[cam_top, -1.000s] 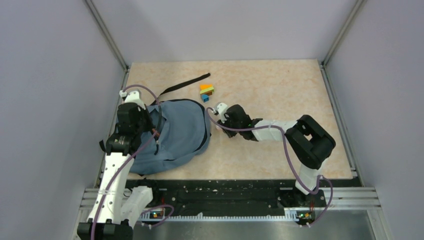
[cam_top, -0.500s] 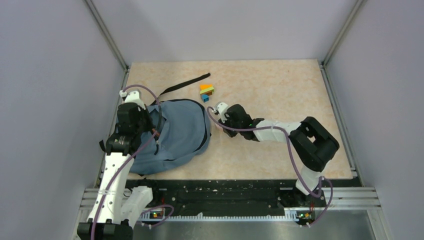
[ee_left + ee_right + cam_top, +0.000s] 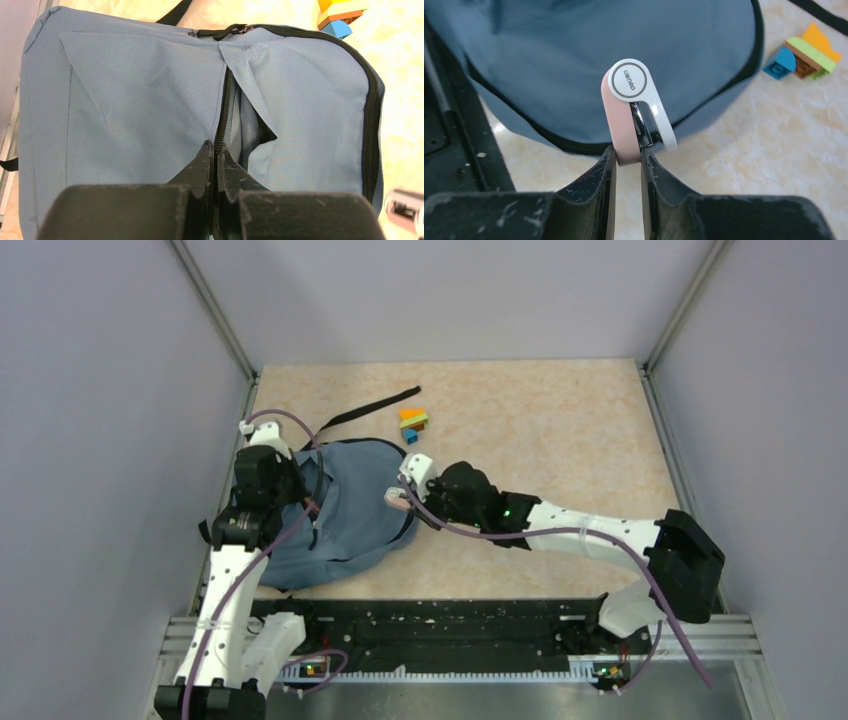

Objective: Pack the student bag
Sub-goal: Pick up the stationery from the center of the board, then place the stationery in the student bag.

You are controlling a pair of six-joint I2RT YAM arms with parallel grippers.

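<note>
The student bag (image 3: 350, 515) lies flat at the table's left, slate-blue with black zipper trim. My left gripper (image 3: 303, 503) is shut on the bag's zipper edge (image 3: 222, 115), where a slit shows pale lining. In the left wrist view the left gripper (image 3: 216, 150) pinches that black zipper band between its tips. My right gripper (image 3: 412, 502) is shut on a small pink-and-white stapler (image 3: 634, 100), which sticks up from the right gripper (image 3: 628, 155). The stapler (image 3: 397, 498) hangs over the bag's right edge (image 3: 624, 40).
A stack of coloured toy blocks (image 3: 412, 421) sits just beyond the bag, also in the right wrist view as blocks (image 3: 806, 52). A black strap (image 3: 370, 407) trails toward the back. The left wall rail (image 3: 215, 530) runs close beside the bag.
The right arm has stretched left and forward, carrying the stapler from beside the bag to over its right edge. Left arm and bag are unmoved.
</note>
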